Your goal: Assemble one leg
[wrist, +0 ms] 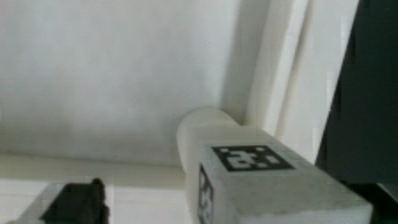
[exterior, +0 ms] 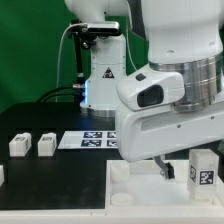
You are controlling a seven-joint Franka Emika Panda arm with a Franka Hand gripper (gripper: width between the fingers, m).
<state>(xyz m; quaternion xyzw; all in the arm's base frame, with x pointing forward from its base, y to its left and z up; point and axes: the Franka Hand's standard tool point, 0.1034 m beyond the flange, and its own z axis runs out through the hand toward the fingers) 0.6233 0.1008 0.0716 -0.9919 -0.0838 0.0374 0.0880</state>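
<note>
A white square leg (exterior: 203, 170) with a black-and-white tag stands upright at the exterior view's right, just right of my gripper (exterior: 172, 165). In the wrist view the same leg (wrist: 249, 165) rises close to the camera, its far end against a large flat white part (wrist: 107, 80). One dark finger (wrist: 75, 202) shows to one side, with a clear gap between it and the leg. The other finger is hidden behind the leg. My gripper (wrist: 205, 208) is open around the leg and not pressing it.
Two more white legs (exterior: 18, 145) (exterior: 46, 145) lie at the exterior view's left, and another white piece (exterior: 2, 175) shows at the edge. The marker board (exterior: 88, 140) lies mid-table. Two small white blocks (exterior: 120, 172) (exterior: 120, 200) sit on the black table. The robot base (exterior: 100, 75) stands behind.
</note>
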